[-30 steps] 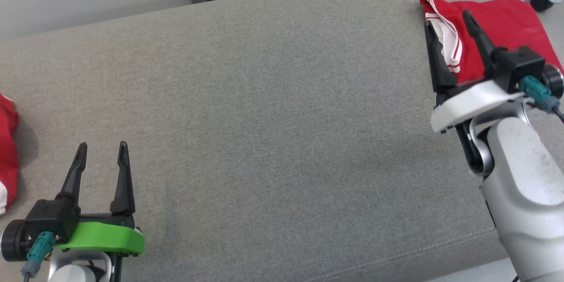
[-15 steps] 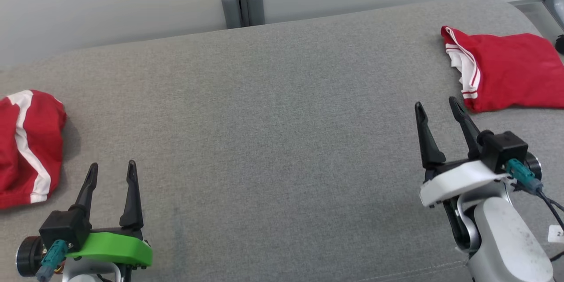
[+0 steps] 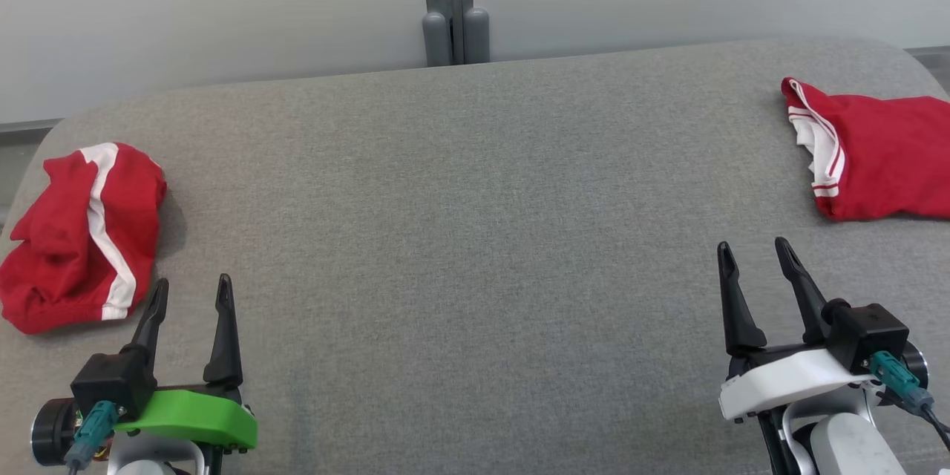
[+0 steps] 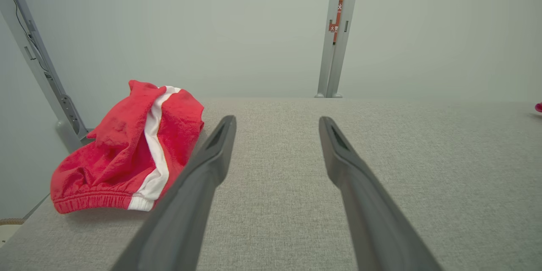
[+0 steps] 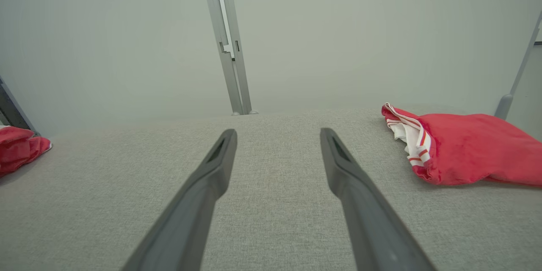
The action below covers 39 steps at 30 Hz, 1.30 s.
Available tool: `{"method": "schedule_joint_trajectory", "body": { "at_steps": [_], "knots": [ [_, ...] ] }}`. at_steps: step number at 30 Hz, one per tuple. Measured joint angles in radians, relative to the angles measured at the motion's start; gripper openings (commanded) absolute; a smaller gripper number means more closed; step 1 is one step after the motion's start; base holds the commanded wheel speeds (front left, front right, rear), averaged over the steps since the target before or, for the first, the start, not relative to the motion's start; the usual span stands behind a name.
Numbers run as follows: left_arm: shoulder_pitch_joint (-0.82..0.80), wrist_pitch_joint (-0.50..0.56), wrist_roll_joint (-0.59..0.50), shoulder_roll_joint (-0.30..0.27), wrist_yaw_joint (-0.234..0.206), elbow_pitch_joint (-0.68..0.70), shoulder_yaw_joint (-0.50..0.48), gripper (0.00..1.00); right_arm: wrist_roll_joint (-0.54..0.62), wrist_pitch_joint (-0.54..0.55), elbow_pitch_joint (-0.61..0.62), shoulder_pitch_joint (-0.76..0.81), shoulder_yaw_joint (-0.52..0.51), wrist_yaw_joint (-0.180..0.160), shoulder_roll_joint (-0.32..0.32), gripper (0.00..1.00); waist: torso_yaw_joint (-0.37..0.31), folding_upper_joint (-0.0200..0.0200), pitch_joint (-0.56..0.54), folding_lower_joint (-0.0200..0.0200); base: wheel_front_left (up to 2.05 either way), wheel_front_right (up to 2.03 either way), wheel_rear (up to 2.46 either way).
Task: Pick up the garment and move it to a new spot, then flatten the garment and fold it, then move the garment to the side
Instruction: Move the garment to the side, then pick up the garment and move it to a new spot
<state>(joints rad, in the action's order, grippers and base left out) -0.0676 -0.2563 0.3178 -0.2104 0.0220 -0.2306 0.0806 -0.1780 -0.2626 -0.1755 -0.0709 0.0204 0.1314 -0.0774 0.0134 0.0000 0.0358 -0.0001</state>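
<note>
Wide open and empty like the left hand [image 3: 193, 282], the right hand [image 3: 753, 246] now sits drawn back from the folded garment [image 3: 883, 156] at far right, so setting it aside looks done.

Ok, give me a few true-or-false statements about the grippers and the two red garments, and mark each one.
1. The left gripper and the right gripper are both open and empty. True.
2. The folded garment lies at the right end of the grey surface. True.
3. The right gripper is touching the folded garment. False: it is apart from it, nearer the robot.
4. The crumpled garment lies in the middle of the grey surface. False: it lies at the left end, beside the left gripper.
</note>
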Motion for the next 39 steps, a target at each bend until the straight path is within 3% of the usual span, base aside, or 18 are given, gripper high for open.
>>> {"method": "schedule_joint_trajectory", "body": {
  "at_steps": [14, 39],
  "knots": [
    [-0.008, 0.0, 0.004, -0.009, 0.004, -0.02, 0.012, 1.0, 0.001, 0.0, 0.016, 0.052, -0.005, 0.0, 0.025, 1.0, 0.055, 0.0, -0.015, 0.0, 0.0, 0.0, 0.0],
    [-0.008, -0.002, 0.012, -0.007, -0.005, -0.032, 0.014, 1.0, 0.0, 0.0, 0.004, 0.055, 0.006, 0.0, 0.027, 1.0, 0.06, 0.0, -0.025, 0.0, 0.0, 0.0, 0.0]
  ]
}}
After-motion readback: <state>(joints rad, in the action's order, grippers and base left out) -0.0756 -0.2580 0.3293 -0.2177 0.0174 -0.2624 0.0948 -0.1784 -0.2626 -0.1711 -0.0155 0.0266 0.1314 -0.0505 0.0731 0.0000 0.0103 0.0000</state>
